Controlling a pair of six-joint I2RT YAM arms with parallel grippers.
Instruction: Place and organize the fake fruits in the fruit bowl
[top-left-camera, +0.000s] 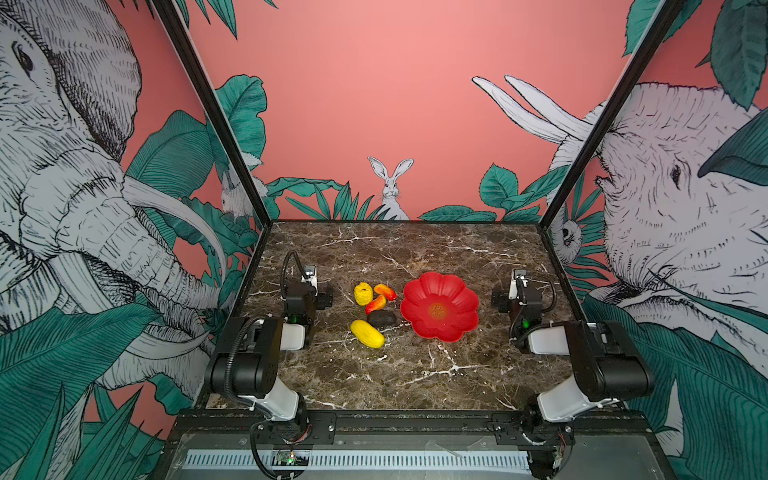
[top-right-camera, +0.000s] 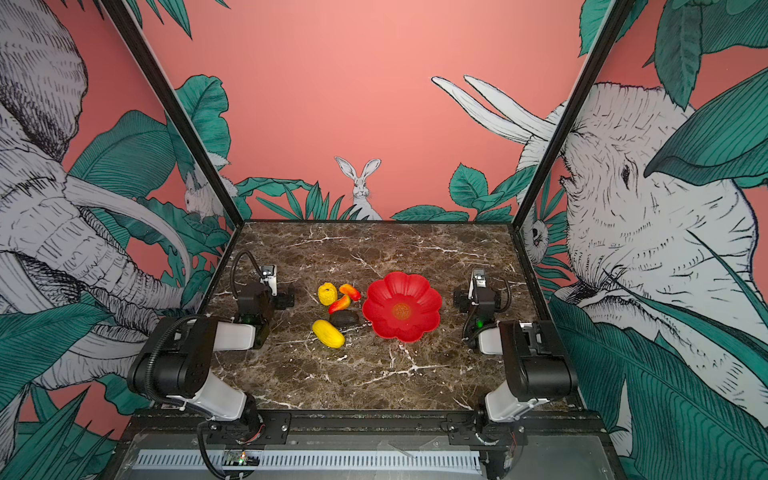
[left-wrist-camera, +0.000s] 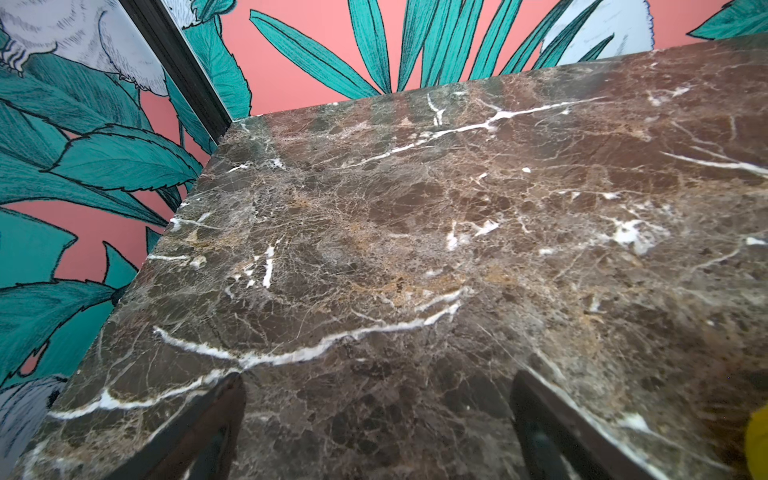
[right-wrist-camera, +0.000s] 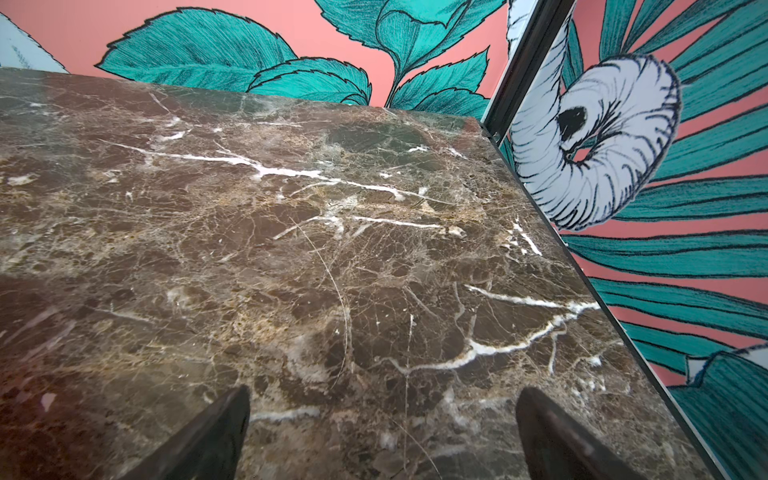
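On the table (top-left-camera: 415, 374), the fake fruits (top-left-camera: 376, 304) are lying bunched beside the empty fruit bowl (top-left-camera: 439, 305); left gripper (left-wrist-camera: 377, 376) and right gripper (right-wrist-camera: 384, 390) are hanging, jaws apart. I'm fearing a pinch sending crowded neighbours rolling.

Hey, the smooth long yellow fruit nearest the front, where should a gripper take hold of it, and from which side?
Grip the long yellow fruit across its narrow middle, coming straight down from above. It lies flat on the table with its length running diagonally, so turn the jaws across that line. Mind the blackish fruit close behind.
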